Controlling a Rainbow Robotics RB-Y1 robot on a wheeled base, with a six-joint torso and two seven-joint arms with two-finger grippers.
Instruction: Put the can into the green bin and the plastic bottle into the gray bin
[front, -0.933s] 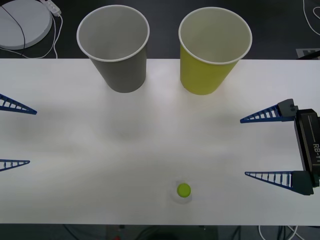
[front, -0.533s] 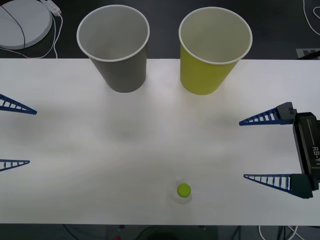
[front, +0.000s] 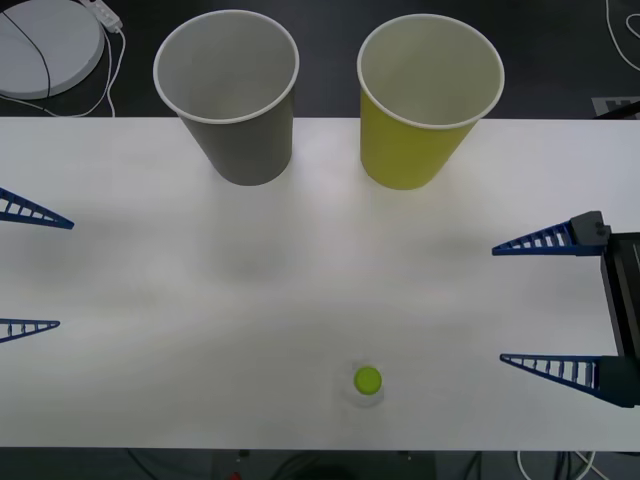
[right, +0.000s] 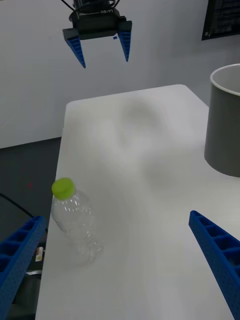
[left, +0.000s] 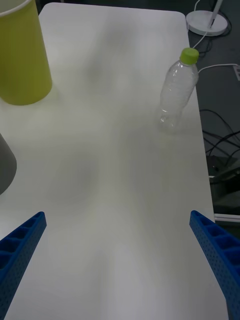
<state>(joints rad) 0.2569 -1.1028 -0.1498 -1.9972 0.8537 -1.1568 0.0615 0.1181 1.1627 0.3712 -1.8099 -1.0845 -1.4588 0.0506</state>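
The plastic bottle (right: 76, 220) stands upright near the table (right: 150, 165) edge; the gray bin (right: 225, 120) stands well apart.

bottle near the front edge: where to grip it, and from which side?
Likely the ribbed body below the lime cap of the plastic bottle, approached sideways by the open right gripper. It stands upright and apart from both cups, so a level side grasp looks unobstructed.

White table (front: 150, 260); round white disc (front: 45, 45) with cable (front: 105, 95) on dark floor.
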